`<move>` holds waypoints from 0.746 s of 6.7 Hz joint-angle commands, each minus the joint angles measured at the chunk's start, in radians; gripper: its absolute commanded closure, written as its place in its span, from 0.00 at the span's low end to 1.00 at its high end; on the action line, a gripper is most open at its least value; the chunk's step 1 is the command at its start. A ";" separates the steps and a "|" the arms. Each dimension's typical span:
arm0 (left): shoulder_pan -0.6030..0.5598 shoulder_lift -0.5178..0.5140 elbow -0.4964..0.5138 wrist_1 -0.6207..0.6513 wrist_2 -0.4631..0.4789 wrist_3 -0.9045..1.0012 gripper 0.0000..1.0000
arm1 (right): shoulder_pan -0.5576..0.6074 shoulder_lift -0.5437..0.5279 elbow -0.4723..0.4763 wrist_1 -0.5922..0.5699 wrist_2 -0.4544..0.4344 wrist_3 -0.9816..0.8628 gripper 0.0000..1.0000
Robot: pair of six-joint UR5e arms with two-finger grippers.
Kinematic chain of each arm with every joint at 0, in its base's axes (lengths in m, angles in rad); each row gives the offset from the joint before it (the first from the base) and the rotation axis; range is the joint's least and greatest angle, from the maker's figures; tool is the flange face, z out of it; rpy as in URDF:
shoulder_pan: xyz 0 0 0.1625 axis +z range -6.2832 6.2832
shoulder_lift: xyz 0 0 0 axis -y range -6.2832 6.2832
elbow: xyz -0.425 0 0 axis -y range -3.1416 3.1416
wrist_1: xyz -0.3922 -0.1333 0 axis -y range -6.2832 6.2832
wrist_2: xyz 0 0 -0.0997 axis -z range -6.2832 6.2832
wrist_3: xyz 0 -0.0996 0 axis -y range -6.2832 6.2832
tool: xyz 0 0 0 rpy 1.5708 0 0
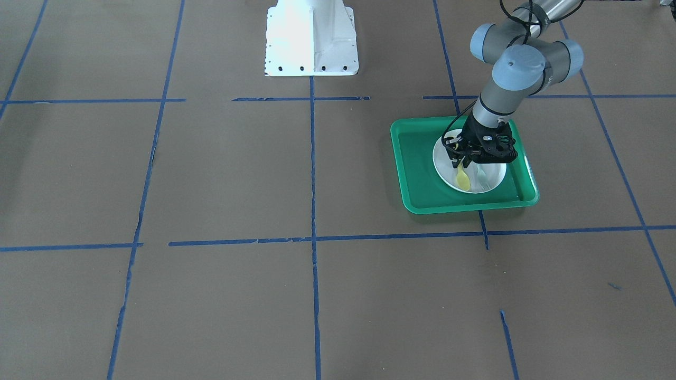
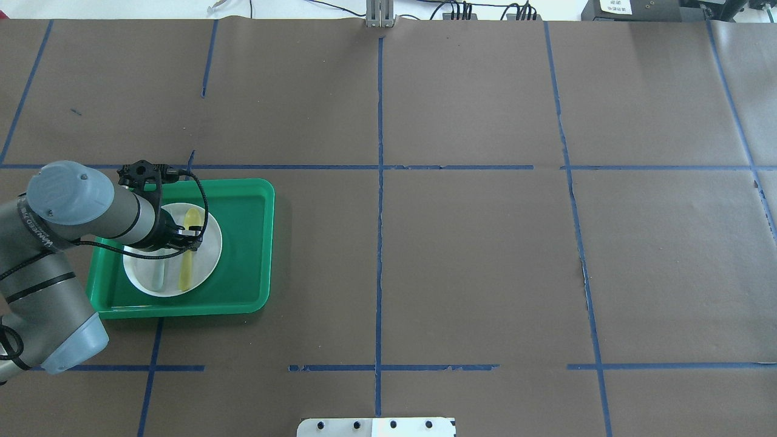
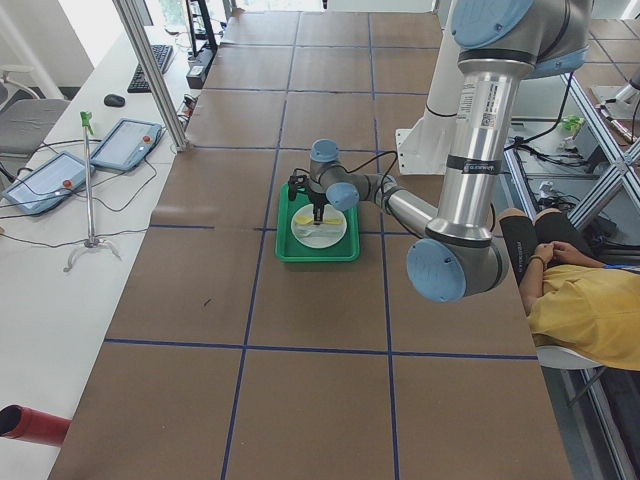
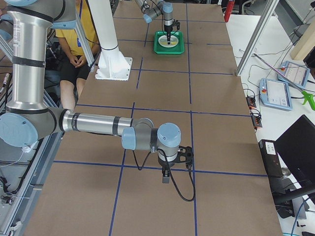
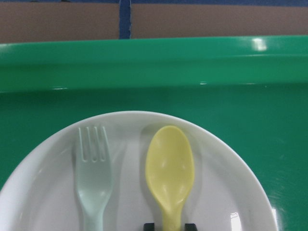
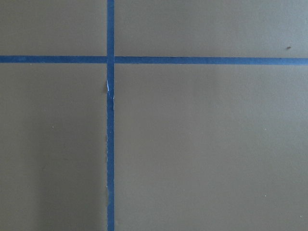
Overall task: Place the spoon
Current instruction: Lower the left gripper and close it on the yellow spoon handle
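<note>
Parted only a crack at the left tool (image 5: 169, 226), with black fingertips (image 5: 149, 225) flanking the handle of the yellow spoon (image 5: 170, 166), slim gaps on both sides. Lying flat on the white plate (image 5: 231, 192), parallel to and just beside the pale fork (image 5: 94, 178). Set inside the green tray (image 5: 154, 62) on the brown desk (image 2: 473, 261). Cannot tell how far open at the right tool (image 4: 166, 176), well apart.

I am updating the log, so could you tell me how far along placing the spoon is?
Not yet done: the spoon lies on the white plate beside the fork, inside the green tray. In hand: the left jaws straddle its handle; they do not grip it yet. Left: close on the handle, then move the spoon and let go.
</note>
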 commanded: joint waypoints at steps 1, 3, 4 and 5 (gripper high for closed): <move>0.000 0.002 0.000 0.000 -0.001 -0.002 0.91 | 0.000 0.000 0.000 0.000 0.000 0.000 0.00; -0.002 0.007 -0.006 0.002 -0.003 -0.002 1.00 | 0.000 0.000 0.000 0.000 0.000 0.000 0.00; -0.012 0.020 -0.027 0.003 -0.004 0.002 1.00 | 0.000 0.000 0.000 0.002 0.000 -0.002 0.00; -0.020 0.031 -0.080 0.034 -0.006 0.007 1.00 | 0.000 0.000 0.000 0.000 0.000 0.000 0.00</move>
